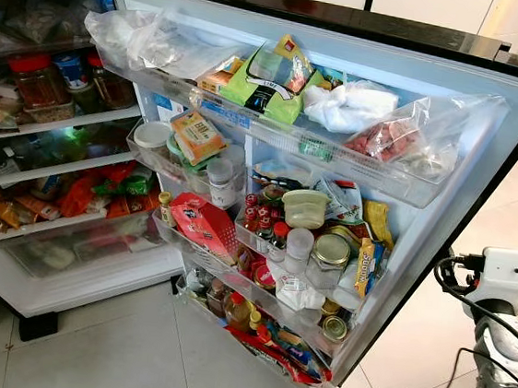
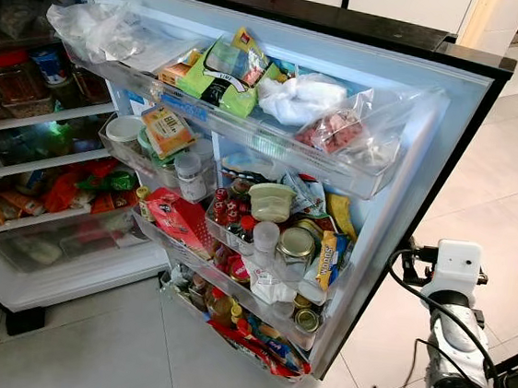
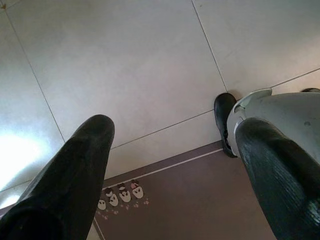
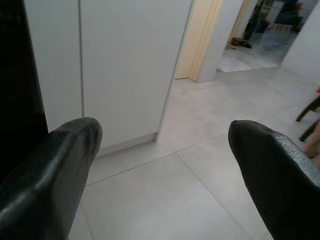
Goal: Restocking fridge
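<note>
So the fridge point(image 1: 489, 125) is standing wide open and the door shelves are already crammed: a green lime packet point(image 1: 263, 88) and a bag of pinkish meat point(image 1: 385, 138) on the top door shelf point(image 1: 337, 156), a red carton point(image 1: 202, 225) lower down, and jars like the gold-lidded one point(image 1: 330, 257) squeezed in below. The inner shelves hold a red-lidded container point(image 1: 37, 83) and lots of packets. Judging by that, the stocking looks mostly done or else hasn't started a new round, because neither gripper carries anything to put in.

The left gripper point(image 3: 170, 170) hangs pointing down at the tiled floor point(image 3: 125, 65), jaws spread wide and empty, with a brown mat point(image 3: 190, 200) and the robot's own foot point(image 3: 223, 117) below it. The right gripper point(image 4: 165, 165) is also wide and empty, looking out past white cabinet doors point(image 4: 115, 60) toward a doorway.

The head views give the fridge contents and the right arm point(image 1: 498, 303) low beside the door. The wrist cameras add the floor, the mat and the room behind.
</note>
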`<state>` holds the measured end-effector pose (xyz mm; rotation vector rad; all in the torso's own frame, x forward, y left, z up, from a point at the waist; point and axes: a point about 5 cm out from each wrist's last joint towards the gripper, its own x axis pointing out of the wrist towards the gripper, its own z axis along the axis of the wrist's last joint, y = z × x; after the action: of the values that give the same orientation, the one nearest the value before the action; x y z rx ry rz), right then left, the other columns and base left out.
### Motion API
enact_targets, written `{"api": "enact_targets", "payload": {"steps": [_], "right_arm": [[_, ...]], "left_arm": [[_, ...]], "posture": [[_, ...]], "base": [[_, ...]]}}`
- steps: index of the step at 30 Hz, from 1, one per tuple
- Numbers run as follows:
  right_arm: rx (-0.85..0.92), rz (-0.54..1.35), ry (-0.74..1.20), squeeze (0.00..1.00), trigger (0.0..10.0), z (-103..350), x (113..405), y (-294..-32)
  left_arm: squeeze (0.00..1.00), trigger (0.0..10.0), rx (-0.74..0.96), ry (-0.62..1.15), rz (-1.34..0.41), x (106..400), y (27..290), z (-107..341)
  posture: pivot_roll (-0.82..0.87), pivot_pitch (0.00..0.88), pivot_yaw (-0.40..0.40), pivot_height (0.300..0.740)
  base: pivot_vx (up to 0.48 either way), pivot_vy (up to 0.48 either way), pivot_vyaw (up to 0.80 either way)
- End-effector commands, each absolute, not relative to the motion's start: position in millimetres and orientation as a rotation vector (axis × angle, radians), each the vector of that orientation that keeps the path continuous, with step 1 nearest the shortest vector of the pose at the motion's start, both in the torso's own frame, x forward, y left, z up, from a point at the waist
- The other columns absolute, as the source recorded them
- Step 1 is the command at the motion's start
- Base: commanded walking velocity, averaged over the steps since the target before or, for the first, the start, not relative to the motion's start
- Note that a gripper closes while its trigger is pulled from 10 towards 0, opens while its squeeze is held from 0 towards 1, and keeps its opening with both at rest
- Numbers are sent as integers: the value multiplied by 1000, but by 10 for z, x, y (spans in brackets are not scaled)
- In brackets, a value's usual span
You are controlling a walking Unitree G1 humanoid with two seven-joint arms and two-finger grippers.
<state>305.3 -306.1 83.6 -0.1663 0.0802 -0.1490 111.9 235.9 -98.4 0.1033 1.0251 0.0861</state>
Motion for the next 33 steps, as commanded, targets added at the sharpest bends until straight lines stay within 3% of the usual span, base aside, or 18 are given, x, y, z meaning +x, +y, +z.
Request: {"api": "enact_targets", "payload": {"steps": [1, 8, 17, 26, 33], "right_arm": [[-171, -107, 55, 0, 10000, 872, 3058, -3044], [-171, -75, 93, 0, 10000, 775, 2910, -3141], [-250, -285, 220, 0, 10000, 618, 2656, -3442], [-289, -340, 162, 0, 10000, 757, 2756, -3455], [-222, -189, 101, 0, 10000, 793, 2866, -3261]], "left_arm": [[0, 10000, 110, 1043, 81, 1083, 2355, -998], [0, 10000, 113, 1045, 80, 1095, 2354, -996], [0, 10000, 116, 1055, 72, 1105, 2354, -997], [0, 10000, 117, 1051, 74, 1135, 2365, -987], [0, 10000, 111, 1048, 83, 1143, 2373, -983]], "posture": [[-87, 0, 57, 740], [-93, 0, 59, 740], [-101, 0, 63, 740], [-96, 0, 63, 740], [-95, 0, 63, 740]], "base": [[0, 0, 0], [0, 0, 0], [0, 0, 0], [0, 0, 0], [0, 0, 0]]}}
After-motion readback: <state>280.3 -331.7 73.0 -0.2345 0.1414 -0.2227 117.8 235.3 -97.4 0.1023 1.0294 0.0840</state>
